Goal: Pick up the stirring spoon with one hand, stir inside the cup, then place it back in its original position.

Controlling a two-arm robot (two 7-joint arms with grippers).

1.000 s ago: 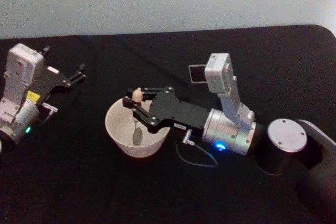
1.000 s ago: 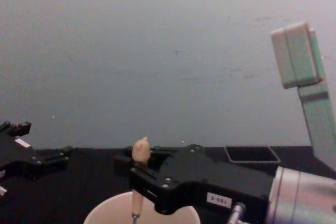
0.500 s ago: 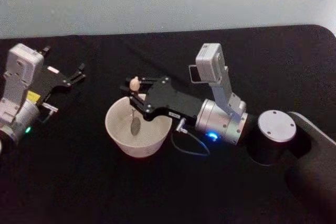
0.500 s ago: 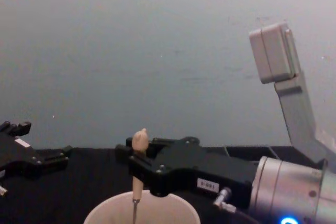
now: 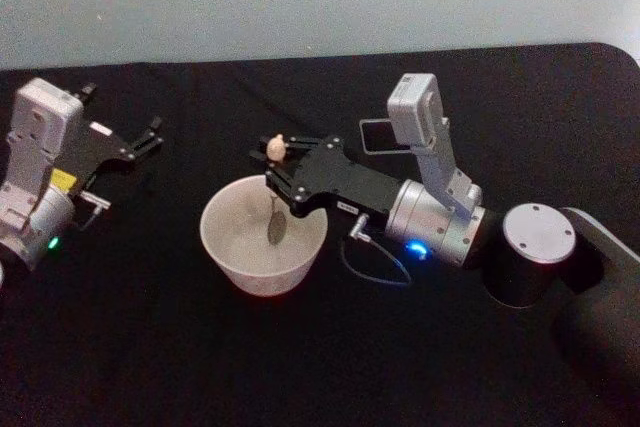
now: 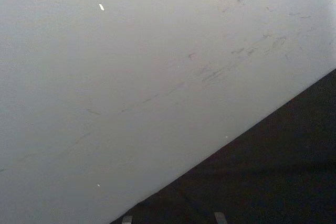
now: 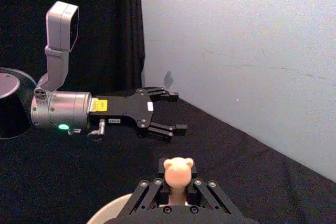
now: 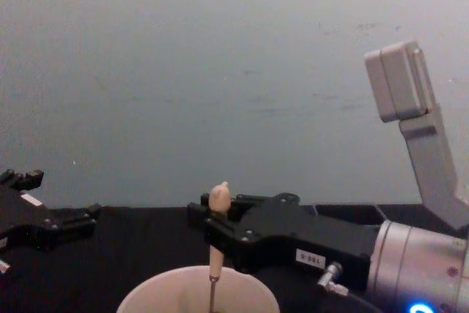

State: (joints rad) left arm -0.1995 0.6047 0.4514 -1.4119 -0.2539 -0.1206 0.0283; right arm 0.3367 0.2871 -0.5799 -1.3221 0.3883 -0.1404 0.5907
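The cup (image 5: 230, 252) stands on the black table, its cream rim (image 8: 157, 284) low in the chest view. My right gripper (image 5: 277, 167) hangs over the cup's right side, shut on the stirring spoon's beige handle (image 5: 273, 148). The spoon is upright, knob (image 8: 219, 197) on top, and its thin metal stem runs down into the cup with the bowl (image 5: 274, 230) inside. In the right wrist view the knob (image 7: 177, 170) sits between my fingers (image 7: 152, 188). My left gripper (image 5: 152, 137) is parked at the far left, open, seen too in the right wrist view (image 7: 169, 112).
A dark grey square box (image 5: 375, 137) sits behind my right arm. A loose cable (image 5: 375, 267) loops from the right wrist near the cup. The pale wall (image 8: 220, 71) rises just past the table's far edge.
My right gripper has shifted the spoon to the right within the cup, first drifting back, then toward the cup's right side. The left arm has stayed still.
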